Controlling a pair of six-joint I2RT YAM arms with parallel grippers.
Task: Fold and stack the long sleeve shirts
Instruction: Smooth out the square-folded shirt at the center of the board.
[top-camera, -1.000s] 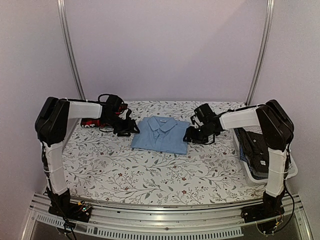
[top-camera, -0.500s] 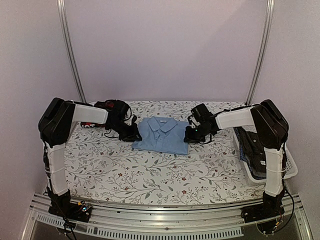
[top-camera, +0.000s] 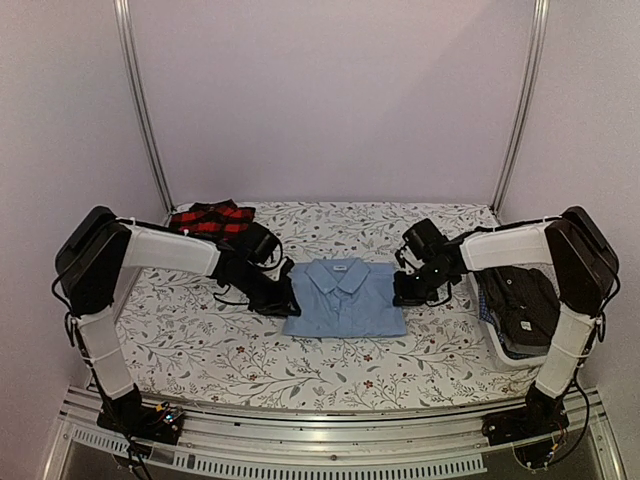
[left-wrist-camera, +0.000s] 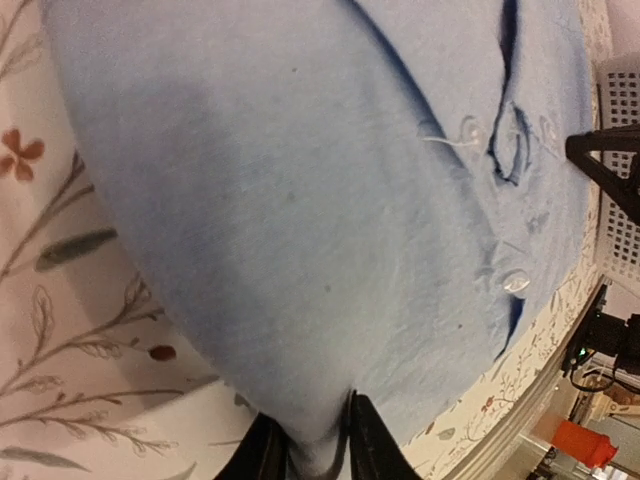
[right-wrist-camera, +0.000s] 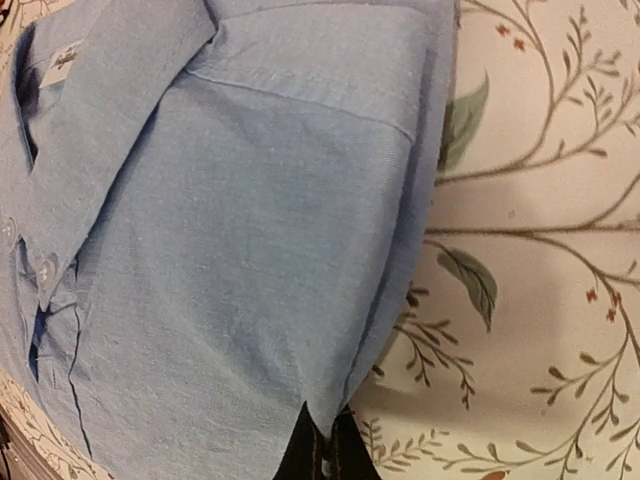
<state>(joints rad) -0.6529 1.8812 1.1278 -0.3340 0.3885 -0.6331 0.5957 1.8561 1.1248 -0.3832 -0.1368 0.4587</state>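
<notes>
A folded light blue shirt (top-camera: 345, 297) lies collar-up in the middle of the floral tablecloth. My left gripper (top-camera: 284, 302) is slightly open at its left edge, where the blue cloth (left-wrist-camera: 300, 250) bunches between the two black fingers (left-wrist-camera: 372, 448). At the opposite side my right gripper (top-camera: 405, 292) is shut on the right edge, pinching a thin fold of the blue shirt (right-wrist-camera: 220, 260). A red-and-black plaid shirt (top-camera: 210, 217) lies folded at the back left. More dark shirts (top-camera: 520, 300) fill the white basket (top-camera: 505, 357) on the right.
The white basket stands at the table's right edge, partly beneath my right forearm. The plaid shirt sits behind my left forearm. The floral tablecloth (top-camera: 300, 365) stretches in front of the blue shirt to the metal rail (top-camera: 320, 420) at the near edge.
Both grippers narrowed on the blue shirt's side edges and dragged it nearer and slightly right. The plaid shirt, hidden behind the left arm before, now shows.
</notes>
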